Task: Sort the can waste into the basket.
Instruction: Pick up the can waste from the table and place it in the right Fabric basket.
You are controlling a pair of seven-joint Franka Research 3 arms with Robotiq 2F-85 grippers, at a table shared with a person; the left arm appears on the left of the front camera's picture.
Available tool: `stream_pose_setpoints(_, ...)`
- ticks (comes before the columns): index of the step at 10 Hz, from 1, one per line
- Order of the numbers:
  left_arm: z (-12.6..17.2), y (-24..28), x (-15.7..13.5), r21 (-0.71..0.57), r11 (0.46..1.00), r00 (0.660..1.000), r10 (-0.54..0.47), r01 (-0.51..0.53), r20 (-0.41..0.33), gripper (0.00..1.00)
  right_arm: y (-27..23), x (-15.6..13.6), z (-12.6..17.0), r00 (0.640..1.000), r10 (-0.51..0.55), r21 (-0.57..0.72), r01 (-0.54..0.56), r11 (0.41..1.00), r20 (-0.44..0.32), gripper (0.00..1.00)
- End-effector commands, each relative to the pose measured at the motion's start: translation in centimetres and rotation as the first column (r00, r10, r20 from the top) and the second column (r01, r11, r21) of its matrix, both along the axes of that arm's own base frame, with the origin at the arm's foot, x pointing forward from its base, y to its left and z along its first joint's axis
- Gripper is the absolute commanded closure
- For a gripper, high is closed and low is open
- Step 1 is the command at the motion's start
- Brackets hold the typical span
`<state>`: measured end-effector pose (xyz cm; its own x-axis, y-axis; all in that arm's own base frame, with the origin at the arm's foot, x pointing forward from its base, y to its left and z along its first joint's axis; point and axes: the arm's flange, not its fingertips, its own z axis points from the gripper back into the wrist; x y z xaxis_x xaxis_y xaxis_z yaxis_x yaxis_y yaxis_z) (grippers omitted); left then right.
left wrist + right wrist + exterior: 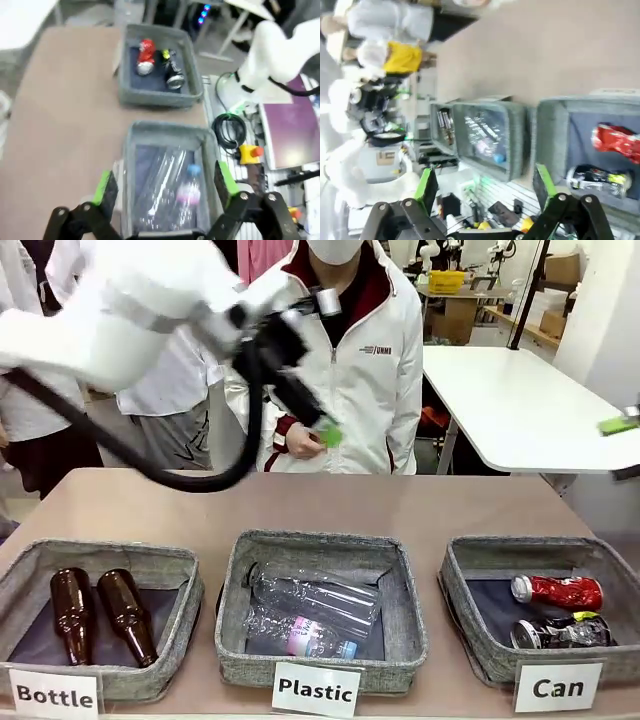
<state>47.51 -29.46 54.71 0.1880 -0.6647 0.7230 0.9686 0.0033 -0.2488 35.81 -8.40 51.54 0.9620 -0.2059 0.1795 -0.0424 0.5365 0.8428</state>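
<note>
We get bright, even indoor light with soft shadows, front view sharp, both wrist views motion-blurred and edge-warped.

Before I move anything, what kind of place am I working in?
Probably a robotics lab set up for a waste-sorting demo: three labelled bins, including the Can basket, a second white robot arm on a cabled bench, and work tables behind the person.

Tan table [400, 505] with three grey baskets [545, 605] (signs [557, 686] in front).
</note>
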Motion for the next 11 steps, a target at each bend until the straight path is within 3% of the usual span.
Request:
stream_pose_setpoints(1,-2.2,8.5,-2.4,-0.003,0.985,0.981,0.171,-0.172,-0.091,0.00,3.1,1.2,-0.7,0.997,0.040,0.095,-0.033,0.995,-0.068,0.00)
stream_pose_setpoints(3,-3.3,18.4,-3.7,-0.059,0.926,0.916,0.358,-0.373,-0.179,0.00,6.0,1.9,-2.2,0.989,0.103,0.111,-0.091,0.990,-0.104,0.00)
stream_pose_setpoints(6,-6.9,29.1,-6.7,-0.184,0.815,0.819,0.483,-0.550,-0.310,0.00,6.8,3.2,-3.3,0.990,0.095,0.172,-0.076,0.982,-0.106,0.00)
stream_pose_setpoints(8,-9.8,32.1,-8.3,-0.263,0.812,0.836,0.424,-0.522,-0.348,0.00,5.9,3.6,-3.7,0.989,0.089,0.171,-0.068,0.983,-0.120,0.00)
stream_pose_setpoints(9,-10.8,32.7,-9.0,-0.272,0.818,0.845,0.408,-0.506,-0.346,0.00,4.8,3.7,-3.6,0.994,0.013,0.155,0.004,0.988,-0.106,0.00)
stream_pose_setpoints(10,-9.1,32.8,-8.1,-0.196,0.804,0.804,0.476,-0.562,-0.356,0.00,6.4,3.0,-4.3,0.987,0.101,0.141,-0.084,0.986,-0.122,0.00)
stream_pose_setpoints(11,-9.1,32.8,-8.1,-0.196,0.804,0.804,0.476,-0.562,-0.356,0.00,6.4,3.0,-4.3,0.987,0.101,0.141,-0.084,0.986,-0.122,0.00)
